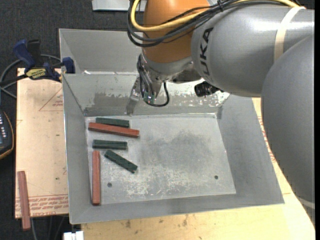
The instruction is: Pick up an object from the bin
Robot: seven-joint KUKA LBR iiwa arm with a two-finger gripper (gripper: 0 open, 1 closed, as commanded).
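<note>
So, looking down into the grey bin (190,154), the arm (250,39) comes in from the right with its orange cover (170,19) and a loop of black and yellow cables (131,19). The claw (134,100) hangs low by the back wall, left of the middle. Honestly can't tell from this angle whether the claw is spread or pressed together. Closest thing to it is a dark green bar (112,122) lying flat at the back left of the floor. Its right end is just in front of the claw, though I can't say if they touch. Right in front of that one, pretty much against it, is a reddish-brown bar (114,129). Further toward the front there's a shorter green bar (110,144), then a tilted green bar (120,161), and a second reddish-brown bar (96,178) running front to back near the left wall. All five sit in the left half of the floor.
</note>
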